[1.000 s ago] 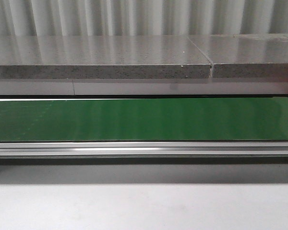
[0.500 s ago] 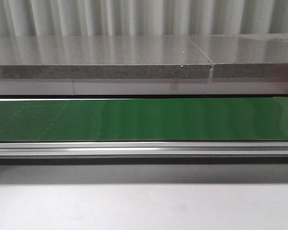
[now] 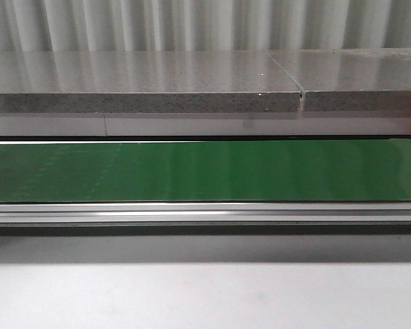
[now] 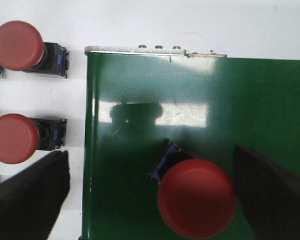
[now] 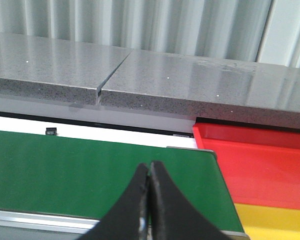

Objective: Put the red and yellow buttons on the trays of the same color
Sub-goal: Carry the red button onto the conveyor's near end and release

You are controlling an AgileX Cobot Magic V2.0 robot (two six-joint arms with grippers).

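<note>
The green conveyor belt (image 3: 205,171) spans the front view below a grey stone ledge (image 3: 144,82). Past the belt's end, the right wrist view shows a red tray (image 5: 260,160) beside a yellow tray (image 5: 275,220), with the right gripper (image 5: 149,200) pressed together over the belt. The left gripper (image 4: 150,200) is spread wide around a red button (image 4: 196,197) lying on the belt, while two more red buttons (image 4: 17,45) sit off its end.

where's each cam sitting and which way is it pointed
Front view: low, facing forward across the green belt to a grey stone ledge; no arm shows.
Left wrist view: above the belt's end, looking down on a red button between the left gripper's open fingers; two more red buttons lie off the belt.
Right wrist view: low, facing forward over the belt to the red tray; right gripper shut.
All three share the belt.
</note>
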